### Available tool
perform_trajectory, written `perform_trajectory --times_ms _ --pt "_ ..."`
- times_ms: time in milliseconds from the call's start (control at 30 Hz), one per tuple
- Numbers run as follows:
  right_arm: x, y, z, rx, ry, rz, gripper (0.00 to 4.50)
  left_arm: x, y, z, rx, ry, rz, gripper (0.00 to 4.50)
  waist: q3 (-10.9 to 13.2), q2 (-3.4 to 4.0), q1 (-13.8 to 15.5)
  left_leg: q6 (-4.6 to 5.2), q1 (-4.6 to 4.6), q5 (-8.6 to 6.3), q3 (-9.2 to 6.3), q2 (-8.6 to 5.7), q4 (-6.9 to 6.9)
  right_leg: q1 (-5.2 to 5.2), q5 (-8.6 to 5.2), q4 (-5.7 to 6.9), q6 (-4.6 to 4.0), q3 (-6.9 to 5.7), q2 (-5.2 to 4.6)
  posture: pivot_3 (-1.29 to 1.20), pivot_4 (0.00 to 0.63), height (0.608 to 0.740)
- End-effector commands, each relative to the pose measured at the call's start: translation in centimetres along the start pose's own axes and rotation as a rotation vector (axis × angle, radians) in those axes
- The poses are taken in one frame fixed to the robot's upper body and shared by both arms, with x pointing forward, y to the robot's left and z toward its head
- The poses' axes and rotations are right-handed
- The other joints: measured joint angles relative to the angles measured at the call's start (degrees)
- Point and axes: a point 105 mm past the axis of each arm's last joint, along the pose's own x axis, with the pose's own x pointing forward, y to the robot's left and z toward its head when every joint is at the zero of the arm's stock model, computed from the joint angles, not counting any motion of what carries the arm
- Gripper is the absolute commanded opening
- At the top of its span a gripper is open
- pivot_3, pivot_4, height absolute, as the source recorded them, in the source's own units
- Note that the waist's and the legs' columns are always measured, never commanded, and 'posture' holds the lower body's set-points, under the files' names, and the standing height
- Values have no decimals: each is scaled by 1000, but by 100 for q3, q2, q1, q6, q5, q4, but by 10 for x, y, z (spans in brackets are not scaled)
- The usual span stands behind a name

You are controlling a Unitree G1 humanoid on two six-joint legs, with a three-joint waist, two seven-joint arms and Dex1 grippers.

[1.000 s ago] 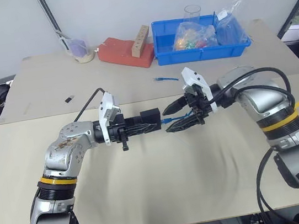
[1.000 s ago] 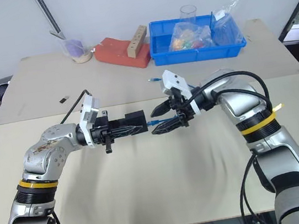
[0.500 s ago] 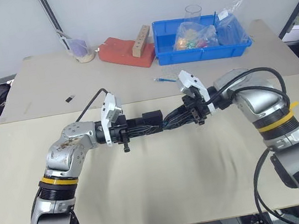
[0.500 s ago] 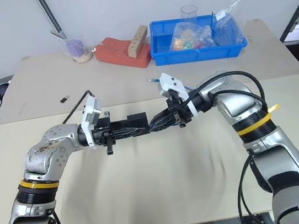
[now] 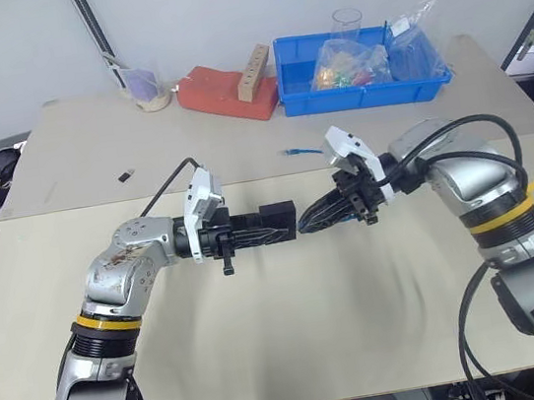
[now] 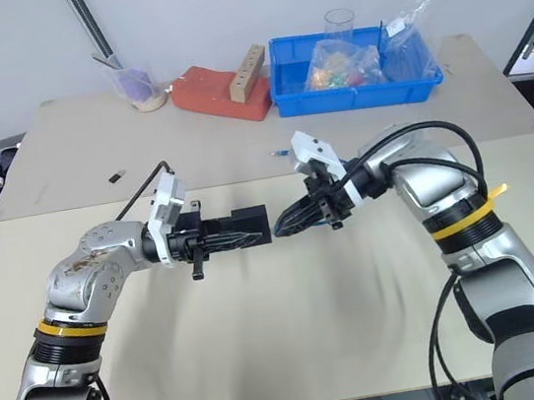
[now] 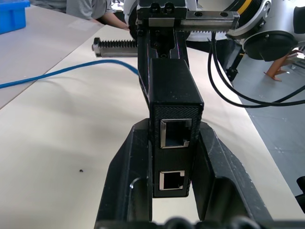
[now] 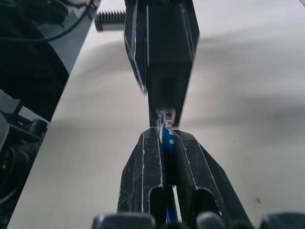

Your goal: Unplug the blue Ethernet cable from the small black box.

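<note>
Both grippers now grip: my right gripper (image 8: pixel 167 143) has just clamped the blue Ethernet cable (image 8: pixel 166 136) ahead of the small black box (image 5: pixel 277 223), which my left gripper (image 7: pixel 172 157) pinches; I judge pulling is under way.

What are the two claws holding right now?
Left gripper: shut on the small black box.
Right gripper: shut on the blue Ethernet cable, right at the box.
</note>
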Motion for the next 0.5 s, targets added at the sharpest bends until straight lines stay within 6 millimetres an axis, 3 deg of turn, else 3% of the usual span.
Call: perform_trajectory --times_ms 33,200,433,500 --pt "-29 0 -16 7 27 -79 44 -10 -5 14 58 -19 15 568 0 0 23 0 0 0 0 0 0 0 0 -1 0 0 0 0 150 740" --pt "-58 3 -60 54 116 -205 44 -32 -6 7 42 -8 103 568 1 -1 24 2 -2 -1 2 0 -1 0 0 -8 0 2 -2 0 150 740" --pt "-50 -18 -93 -98 185 -418 44 -43 6 -6 71 -4 221 568 1 -1 -25 2 6 -1 9 8 -3 -1 0 -1 0 7 5 0 150 740" --pt "-48 -19 -97 -116 176 -427 955 -44 14 -11 109 1 274 568 1 0 -7 2 4 -1 9 6 -3 -1 0 -2 0 8 4 0 150 740"
